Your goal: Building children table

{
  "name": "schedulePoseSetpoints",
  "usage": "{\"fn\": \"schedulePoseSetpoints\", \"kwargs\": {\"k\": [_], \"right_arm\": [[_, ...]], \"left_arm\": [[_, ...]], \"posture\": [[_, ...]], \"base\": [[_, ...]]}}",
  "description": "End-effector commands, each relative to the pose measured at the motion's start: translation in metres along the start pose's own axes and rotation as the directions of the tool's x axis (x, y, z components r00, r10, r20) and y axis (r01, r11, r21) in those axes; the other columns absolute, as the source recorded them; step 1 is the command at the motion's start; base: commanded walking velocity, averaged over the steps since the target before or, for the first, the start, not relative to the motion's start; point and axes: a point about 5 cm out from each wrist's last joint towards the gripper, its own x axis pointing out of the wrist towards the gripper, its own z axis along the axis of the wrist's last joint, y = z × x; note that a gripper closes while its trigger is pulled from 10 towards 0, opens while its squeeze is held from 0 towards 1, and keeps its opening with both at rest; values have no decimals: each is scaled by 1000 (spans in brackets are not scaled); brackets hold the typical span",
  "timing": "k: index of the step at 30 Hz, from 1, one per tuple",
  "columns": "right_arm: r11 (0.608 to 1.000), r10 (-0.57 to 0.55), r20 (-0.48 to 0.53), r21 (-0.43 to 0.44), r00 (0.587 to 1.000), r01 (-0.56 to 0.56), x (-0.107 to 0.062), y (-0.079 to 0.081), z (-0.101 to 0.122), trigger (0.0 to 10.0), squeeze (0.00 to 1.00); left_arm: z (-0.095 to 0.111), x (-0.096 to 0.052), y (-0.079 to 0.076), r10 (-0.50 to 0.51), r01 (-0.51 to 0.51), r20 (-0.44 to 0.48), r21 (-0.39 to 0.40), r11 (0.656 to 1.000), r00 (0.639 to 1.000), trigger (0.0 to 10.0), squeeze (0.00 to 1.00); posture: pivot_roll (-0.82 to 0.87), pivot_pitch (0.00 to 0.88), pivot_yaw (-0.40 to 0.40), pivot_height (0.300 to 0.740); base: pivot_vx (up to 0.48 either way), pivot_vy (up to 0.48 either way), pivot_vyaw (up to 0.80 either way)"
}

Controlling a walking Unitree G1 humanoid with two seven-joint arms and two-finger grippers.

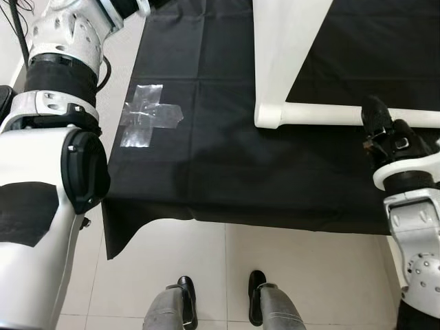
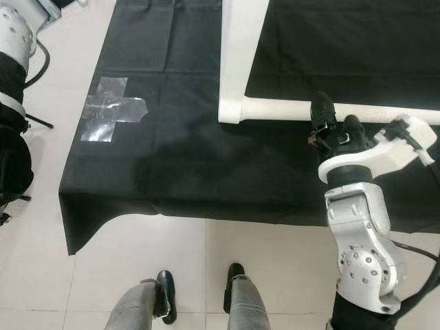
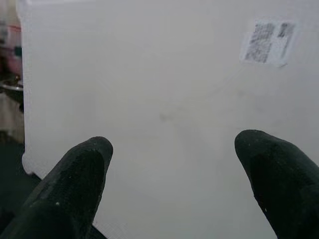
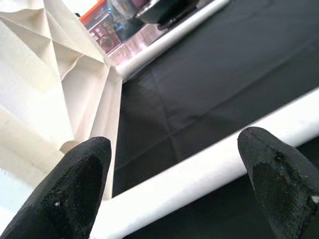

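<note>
While the white table frame (image 2: 237, 62) lies on the black cloth (image 2: 185, 165), the right gripper (image 4: 174, 179) sits spread wide over its round white leg (image 2: 289, 108). Up higher, the left gripper (image 3: 169, 164) is spread wide too, facing a flat white panel (image 3: 164, 89) with a sticker (image 3: 264, 42). Clear tape (image 1: 148, 113) is stuck on the cloth.

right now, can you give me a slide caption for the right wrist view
Right pincer open above the white table leg lying on the black cloth.
</note>
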Motion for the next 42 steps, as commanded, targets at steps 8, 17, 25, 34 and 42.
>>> {"fn": "schedulePoseSetpoints", "kwargs": {"k": [8, 17, 25, 34, 42], "right_arm": [[980, 116, -57, -157, 992, -123, 18, 15, -25, 10000, 0], [919, 189, -168, -316, 967, -235, 18, 26, -62, 10000, 0], [860, 126, -229, -460, 965, -222, 12, 1, -90, 10000, 0], [831, 53, -330, -510, 942, -225, -7, -11, -126, 10000, 0], [797, 12, -425, -543, 905, -265, -30, -16, -152, 10000, 0]], "left_arm": [[-29, -32, -35, 47, -50, 35, 111, 993, 998, 10000, 0], [-88, -82, -80, 246, -241, -55, 82, 967, 968, 10000, 0], [-135, -135, -113, 405, -409, -218, 29, 912, 888, 10000, 0], [-167, -176, -139, 457, -498, -394, -2, 867, 797, 10000, 0], [-191, -224, -153, 607, -623, -516, 170, 764, 604, 10000, 0]], "posture": [[12, 242, 19, 740], [42, 220, 6, 740], [52, 198, -2, 740], [48, 189, -4, 740], [53, 204, -11, 740]], "base": [[0, 0, 0], [0, 0, 0], [0, -98, 0], [0, -213, 0], [0, 0, 0]]}}
